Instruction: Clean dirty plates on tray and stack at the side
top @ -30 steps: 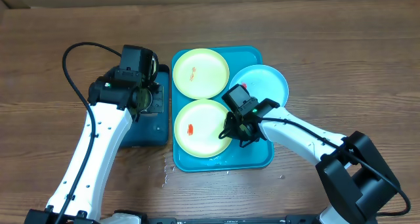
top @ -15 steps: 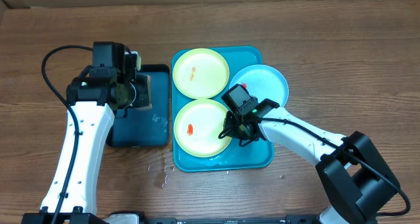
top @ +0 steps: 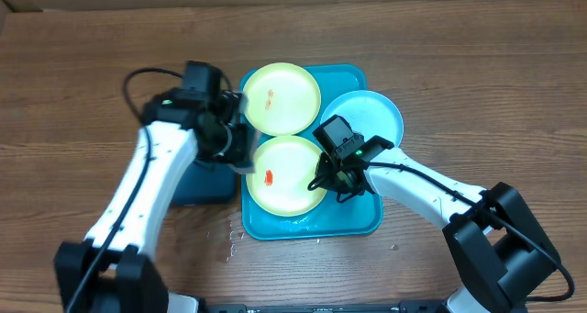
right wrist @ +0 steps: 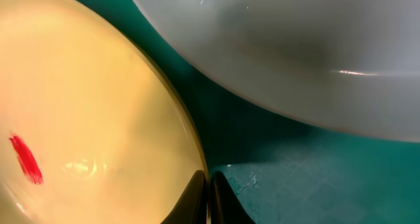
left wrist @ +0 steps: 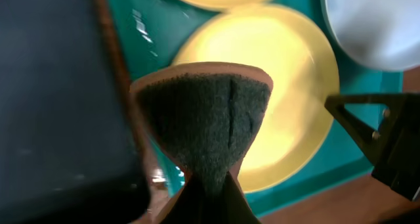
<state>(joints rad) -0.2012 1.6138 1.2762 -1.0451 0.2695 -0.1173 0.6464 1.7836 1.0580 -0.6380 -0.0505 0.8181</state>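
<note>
- Overhead: the teal tray point(top: 353, 214) sat mid-tabletop point(top: 477, 65) and carried all three plates. The upper yellow plate point(top: 281, 100) lay at 11 o'clock on it and the lower yellow plate point(top: 286, 175) at 8 o'clock. The blue plate point(top: 369, 117), at 2 o'clock, overhung the tray's rim. An orange smear point(top: 271, 98) marked the upper plate and a red smear point(top: 268, 177) the lower one. The left tool point(top: 240, 148) hung at the lower plate's 10 o'clock edge, and the right tool point(top: 323, 180) was at its 3 o'clock edge. A dark tray point(top: 197, 186) lay just beside the teal one at 9 o'clock. Neither tool's grip was readable from here.
- Left wrist: only this view showed the left tool point(left wrist: 210, 184) pinched closed on a sponge point(left wrist: 203, 115), its dark green scouring face fanned out over the lower yellow plate's point(left wrist: 289, 86) near edge.
- Right wrist: only here did the right tool point(right wrist: 209, 199) show its jaws almost together, nipping the lime rim of the lower yellow plate point(right wrist: 85, 99). The red smear point(right wrist: 26, 159) sat at 9 o'clock and the glossy blue plate point(right wrist: 295, 46) at 1 o'clock.
</note>
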